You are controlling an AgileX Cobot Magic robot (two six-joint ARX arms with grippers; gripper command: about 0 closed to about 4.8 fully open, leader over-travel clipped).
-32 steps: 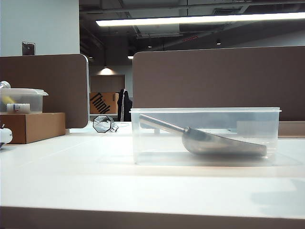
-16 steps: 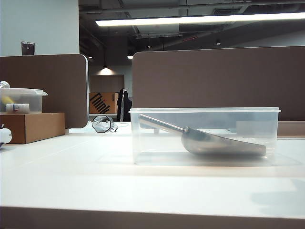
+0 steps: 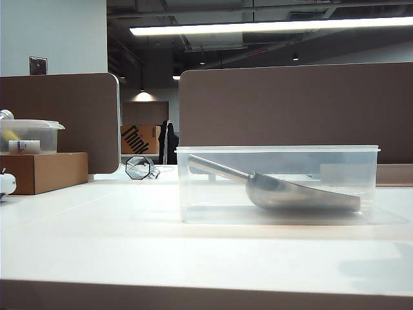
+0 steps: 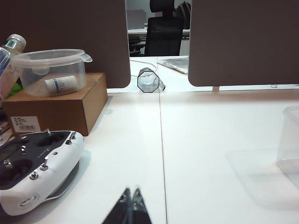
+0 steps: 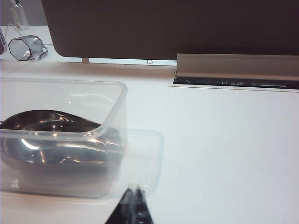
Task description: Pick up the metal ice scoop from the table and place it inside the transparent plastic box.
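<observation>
Metal ice scoop [image 3: 302, 194]: shiny silver steel, smooth, mirror glints in bowl
Transparent plastic box [image 3: 277, 184]: clear plastic, glossy, smooth walls, slightly cloudy rim
Desk [image 3: 129, 245]: white, smooth, soft sheen, faint reflections
Left end effector [image 4: 132, 198], right end effector [image 5: 134, 193]: dark translucent fingertips pressed together, glossy look
Cardboard box [image 4: 60, 105]: brown, matt
Round lidded tub [image 4: 50, 71]: clear plastic, frosted look
Remote controller [image 4: 35, 163]: glossy white plastic shell, metal switches
Partitions [image 3: 297, 110]: brown, matt

Barely anything shifts: the white handheld controller [image 3: 5, 184] at nine o'clock sits just as high along the frame edge as a second ago.
</observation>
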